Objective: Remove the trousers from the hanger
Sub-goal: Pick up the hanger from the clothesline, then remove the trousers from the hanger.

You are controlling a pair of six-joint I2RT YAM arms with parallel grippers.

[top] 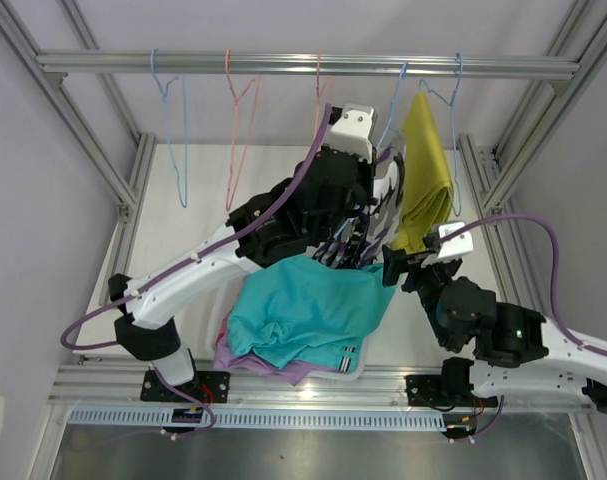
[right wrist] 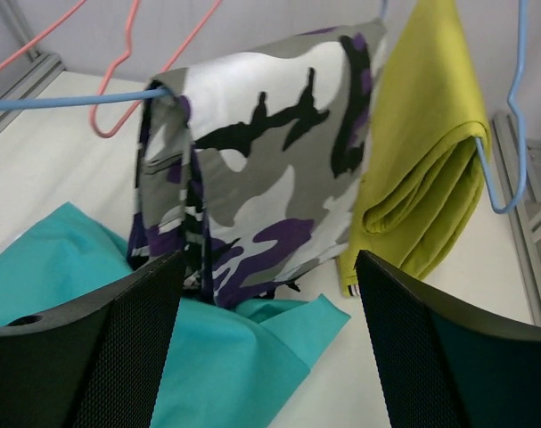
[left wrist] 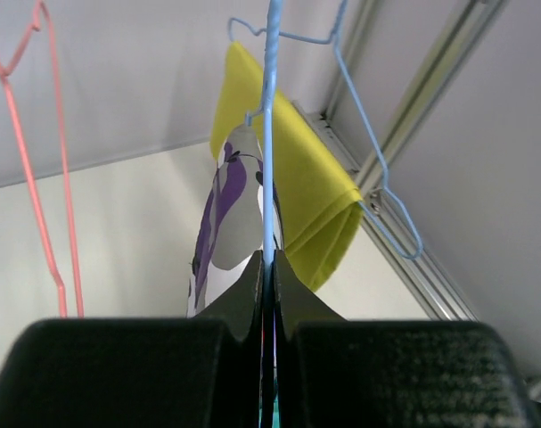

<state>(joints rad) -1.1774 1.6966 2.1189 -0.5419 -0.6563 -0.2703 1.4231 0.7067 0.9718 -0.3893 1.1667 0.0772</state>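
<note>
The left gripper (left wrist: 268, 278) is pinched shut on the thin blue wire hanger (left wrist: 270, 134) carrying the purple-white-black camouflage cloth trousers (right wrist: 270, 160), which drape over its bar and hang straight down. The right gripper (right wrist: 270, 267), jaws wide and empty, faces them head-on, just ahead (probably the arm to pull). Mustard-yellow folded trousers (right wrist: 422, 152) hang just to its right, and teal trousers (right wrist: 234, 366) lie heaped beneath it.
</note>
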